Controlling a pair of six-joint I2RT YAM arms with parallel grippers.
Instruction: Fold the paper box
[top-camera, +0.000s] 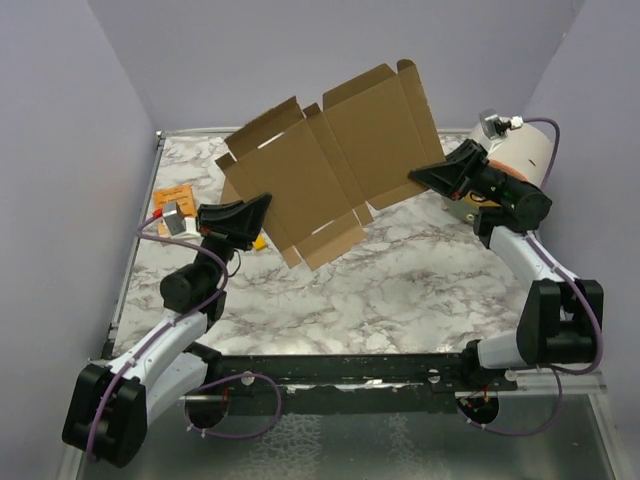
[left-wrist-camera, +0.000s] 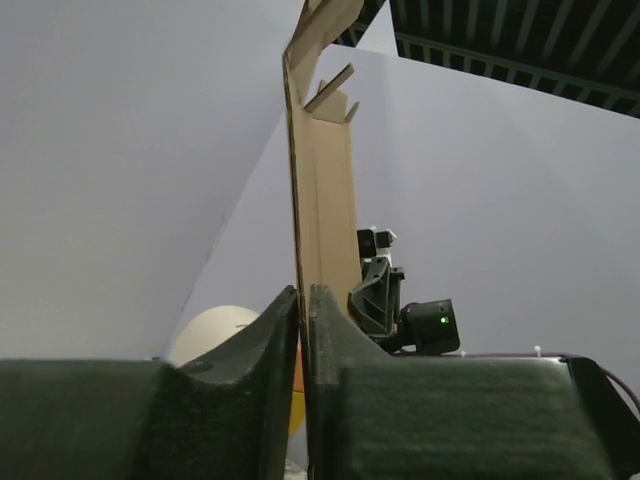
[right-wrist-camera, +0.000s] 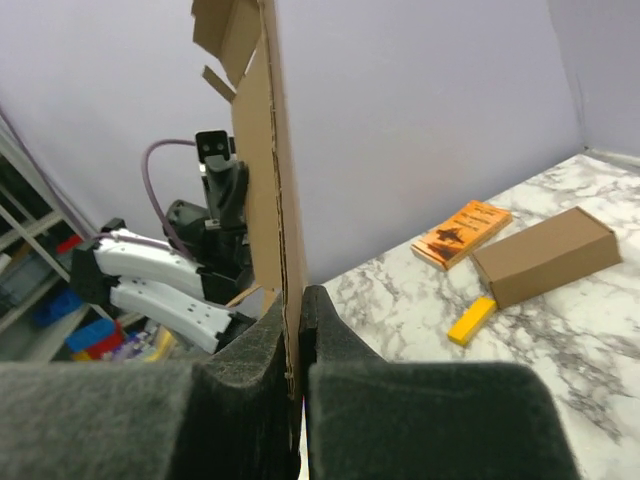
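- The paper box (top-camera: 320, 170) is a flat, unfolded die-cut sheet, suspended tilted above the marble table (top-camera: 400, 290).
- The left gripper (top-camera: 258, 208) pinches the sheet's lower-left edge, with cardboard between its nearly closed jaws.
- The right gripper (top-camera: 418, 176) pinches the right edge likewise.
- An orange booklet (right-wrist-camera: 462, 233), a narrower brown box (right-wrist-camera: 545, 255) and a yellow block (right-wrist-camera: 472, 318) lie on the table.

The raised paper box (top-camera: 330, 165) spans the centre, and the table (top-camera: 400, 285) below it is open toward 6 o'clock. An orange booklet (top-camera: 173, 197) blocks 9 o'clock and a white roll (top-camera: 520, 150) blocks 2 o'clock.
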